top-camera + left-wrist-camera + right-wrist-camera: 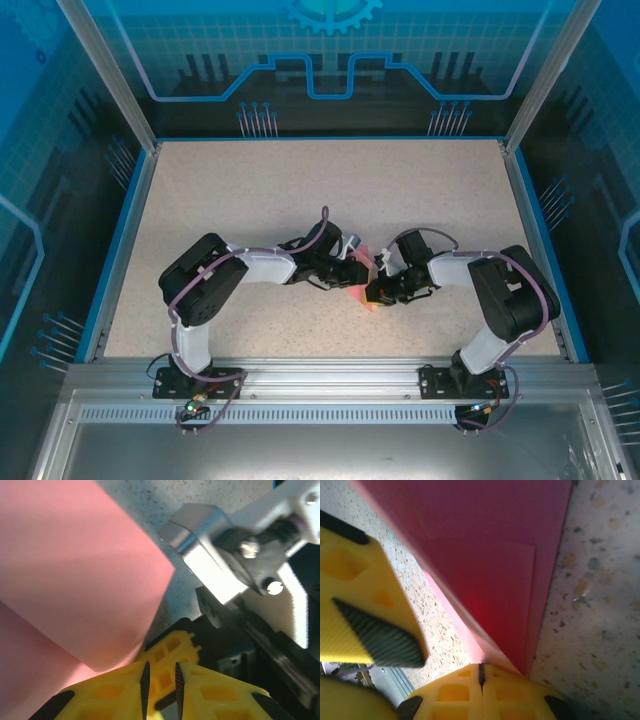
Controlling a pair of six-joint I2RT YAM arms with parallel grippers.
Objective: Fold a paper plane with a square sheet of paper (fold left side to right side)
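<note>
From above, the square sheet of paper [366, 262] is mostly hidden. Only a sliver of pink shows mid-surface [250, 200], between the tips of the left arm [215, 275] and the right arm [505, 290], so its outline cannot be made out there.

There is one sheet and there are two arms. Each wrist view cuts the sheet [75, 570] off at the frame edges.

The left wrist view shows a folded flap lying over a lower layer. The left jaws stand slightly apart, their yellow fingers [110, 690] gripping nothing, and one finger of the right jaws [170, 650] shows through the gap.

The right wrist view shows the sheet [510, 555] with a raised fold running down into the seam of the right jaws. Their fingers [455, 692] are pressed together on it. A left finger [355, 605] sits just beside the fold, over speckled surface [600, 605].
</note>
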